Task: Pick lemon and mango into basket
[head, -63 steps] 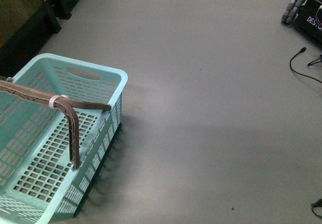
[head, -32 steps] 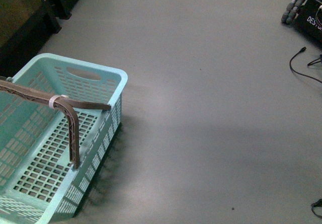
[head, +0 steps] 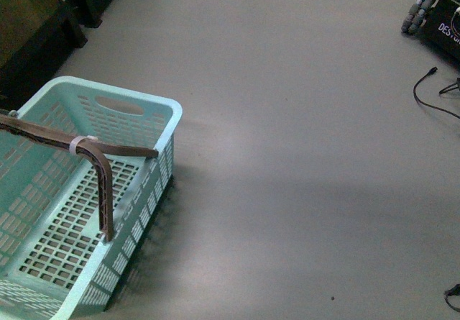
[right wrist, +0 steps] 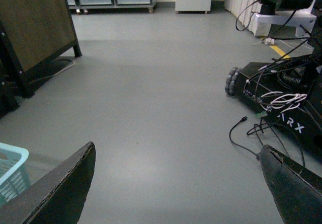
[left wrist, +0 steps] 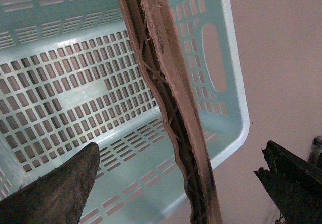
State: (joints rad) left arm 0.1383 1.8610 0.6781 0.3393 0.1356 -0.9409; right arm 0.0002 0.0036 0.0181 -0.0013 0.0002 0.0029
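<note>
Your pale teal slotted plastic basket (head: 165, 111) seems empty; left gripper (left wrist: 173, 183) and right gripper (right wrist: 176, 183) gape, holding nothing. No fruit shows, so locate the lemon first.

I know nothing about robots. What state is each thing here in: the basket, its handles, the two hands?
basket: upright on the floor, no fruit in the part that shows.
handles: swung up over the basket, a white band around them.
left hand: open, one finger on either side of the handles, holding nothing.
right hand: open above the floor, holding nothing.
</note>
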